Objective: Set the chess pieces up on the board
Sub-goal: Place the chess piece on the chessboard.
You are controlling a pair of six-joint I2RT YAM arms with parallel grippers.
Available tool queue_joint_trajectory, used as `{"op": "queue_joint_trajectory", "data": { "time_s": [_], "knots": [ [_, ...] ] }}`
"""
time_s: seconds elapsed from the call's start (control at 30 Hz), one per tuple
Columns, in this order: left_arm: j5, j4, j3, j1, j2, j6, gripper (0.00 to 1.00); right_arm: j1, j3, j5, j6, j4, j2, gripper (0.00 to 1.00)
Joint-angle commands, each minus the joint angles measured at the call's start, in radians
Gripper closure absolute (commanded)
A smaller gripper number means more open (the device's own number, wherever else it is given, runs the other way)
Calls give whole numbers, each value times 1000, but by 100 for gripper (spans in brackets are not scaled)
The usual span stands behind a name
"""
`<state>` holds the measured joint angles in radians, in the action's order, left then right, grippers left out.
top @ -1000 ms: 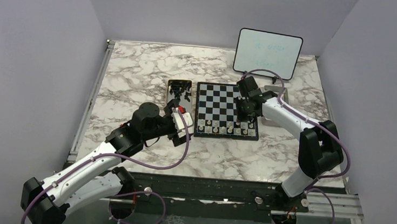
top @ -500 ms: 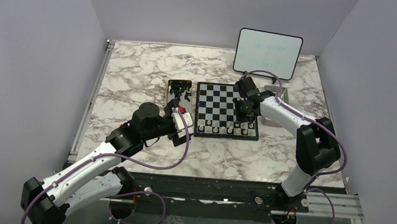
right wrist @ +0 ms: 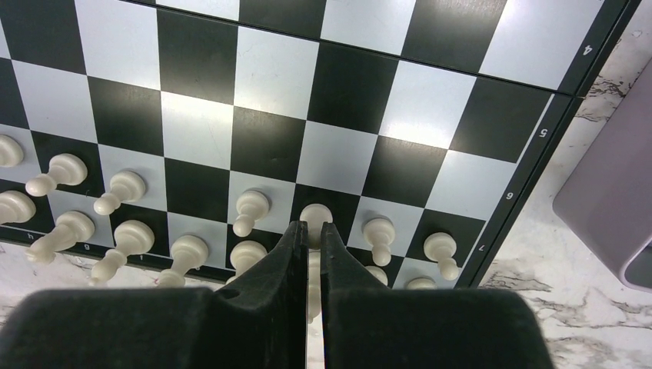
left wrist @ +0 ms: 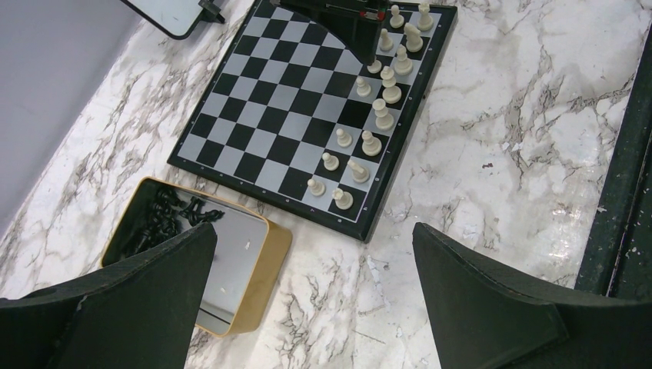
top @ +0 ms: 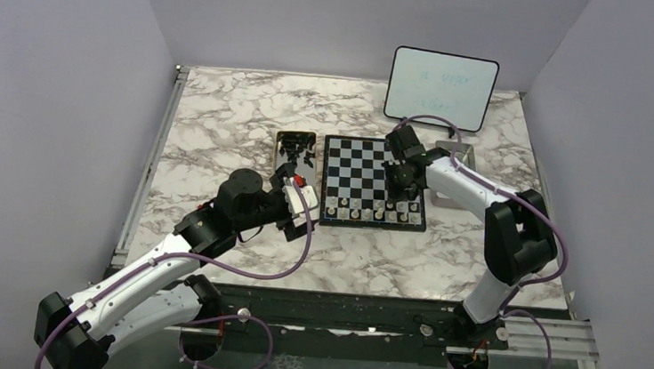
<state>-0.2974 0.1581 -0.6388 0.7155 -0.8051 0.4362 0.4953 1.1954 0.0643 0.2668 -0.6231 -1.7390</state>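
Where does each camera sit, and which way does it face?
Top external: above and behind, looking down at the table; left arm and right arm show.
Left wrist: tilted toward the board and tin, past the open left gripper.
Right wrist: steeply down on the board; right gripper pinches a white pawn.
All share the board.

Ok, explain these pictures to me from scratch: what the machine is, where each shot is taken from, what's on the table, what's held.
These are two robot arms bolted at the near edge of a marble table, each ending in a two-finger gripper. The wide picture comes from a fixed camera above and behind them; the other two from cameras on the wrists. On the table lie a chess board, a gold tin of black pieces beside it and an upright whiteboard at the back. White pieces stand in the board's two near rows. The right gripper is shut on a white pawn there; the left gripper hangs open and empty.
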Motion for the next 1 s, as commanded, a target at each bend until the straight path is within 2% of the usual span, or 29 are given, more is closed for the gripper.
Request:
{"op": "queue_joint_trajectory", "data": {
  "time_s": [0.0, 0.43, 0.73, 0.87, 0.97],
  "knots": [
    [1, -27, 9, 2, 5, 10, 1, -5, 26, -6, -11, -10, -25, 88],
    [0, -28, 10, 1, 2, 10, 1, -3, 42, -7, -3, -17, -23, 73],
    [-1, -28, 10, 2, 1, 8, 1, -5, 70, 30, 10, -23, 25, 70],
    [-32, -49, 7, 2, 11, -31, 1, -7, 76, 75, 23, -7, 85, 63],
    [-38, -84, 16, 2, 3, -87, 1, -25, 81, 109, 31, 19, 127, 61]
  ]
}}
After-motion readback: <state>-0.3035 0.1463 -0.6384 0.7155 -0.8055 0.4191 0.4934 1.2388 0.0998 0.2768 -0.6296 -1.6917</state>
